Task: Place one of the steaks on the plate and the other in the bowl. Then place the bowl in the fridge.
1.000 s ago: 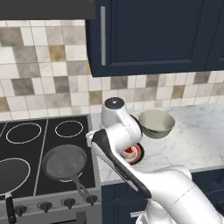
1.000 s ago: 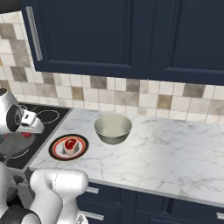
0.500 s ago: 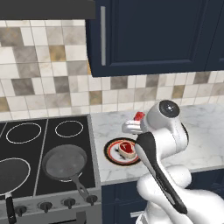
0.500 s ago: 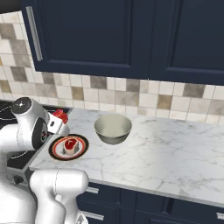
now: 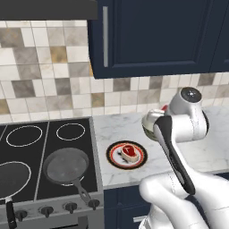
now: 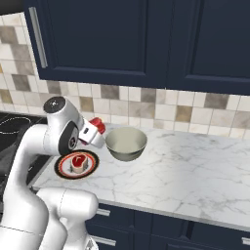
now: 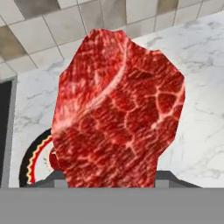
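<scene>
My gripper (image 6: 95, 132) is shut on one raw red steak (image 6: 99, 126), which hangs just left of the bowl's rim and above the counter. The hand view is dominated by that steak (image 7: 118, 109), which hides the fingertips. The bowl (image 6: 126, 143), cream inside, stands on the marble counter; in the left base view only a part of the bowl (image 5: 149, 120) shows behind my arm, with the held steak (image 5: 164, 108) above it. The other steak (image 5: 129, 152) lies on the black-and-red rimmed plate (image 5: 112, 157), left of the bowl. The fridge is out of view.
A black stove with two dark frying pans (image 5: 67, 164) (image 5: 11, 179) sits left of the plate. Navy wall cabinets (image 6: 146, 44) hang above the tiled backsplash. Bare marble counter (image 6: 195, 166) stretches right of the bowl.
My arm has swung right from over the plate to the bowl's near side, carrying the steak with it. Plate, its steak and bowl have stayed in place.
</scene>
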{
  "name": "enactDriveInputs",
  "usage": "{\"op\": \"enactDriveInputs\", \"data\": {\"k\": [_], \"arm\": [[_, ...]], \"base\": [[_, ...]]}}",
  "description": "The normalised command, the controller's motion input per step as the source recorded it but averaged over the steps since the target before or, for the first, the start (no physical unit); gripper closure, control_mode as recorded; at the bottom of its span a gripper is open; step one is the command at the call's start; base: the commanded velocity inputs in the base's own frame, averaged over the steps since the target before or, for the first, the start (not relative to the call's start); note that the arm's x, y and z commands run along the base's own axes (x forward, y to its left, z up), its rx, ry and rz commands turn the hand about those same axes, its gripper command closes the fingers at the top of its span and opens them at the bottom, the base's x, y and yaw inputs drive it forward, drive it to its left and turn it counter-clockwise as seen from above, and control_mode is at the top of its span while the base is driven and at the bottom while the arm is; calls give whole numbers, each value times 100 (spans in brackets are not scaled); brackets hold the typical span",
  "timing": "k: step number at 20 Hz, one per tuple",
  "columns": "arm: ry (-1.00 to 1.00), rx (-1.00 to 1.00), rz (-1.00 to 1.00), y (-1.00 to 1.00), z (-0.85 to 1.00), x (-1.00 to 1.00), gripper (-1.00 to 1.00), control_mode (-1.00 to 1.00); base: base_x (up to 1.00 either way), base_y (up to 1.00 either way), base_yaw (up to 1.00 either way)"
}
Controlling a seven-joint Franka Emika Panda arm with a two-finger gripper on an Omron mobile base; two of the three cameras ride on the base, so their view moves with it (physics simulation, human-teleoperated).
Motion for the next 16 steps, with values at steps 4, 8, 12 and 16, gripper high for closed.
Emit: {"op": "enactDriveInputs", "data": {"k": [4, 8, 12, 16], "arm": [[0, 0, -2, -63, -19, 50, 100, -100], [3, -4, -1, -58, -36, 48, 100, -100], [5, -7, 1, -2, -26, 43, 100, -100], [9, 0, 2, 3, -9, 34, 100, -100]], "base": [[0, 0, 0], [0, 0, 0], [0, 0, 0], [0, 0, 0]]}}
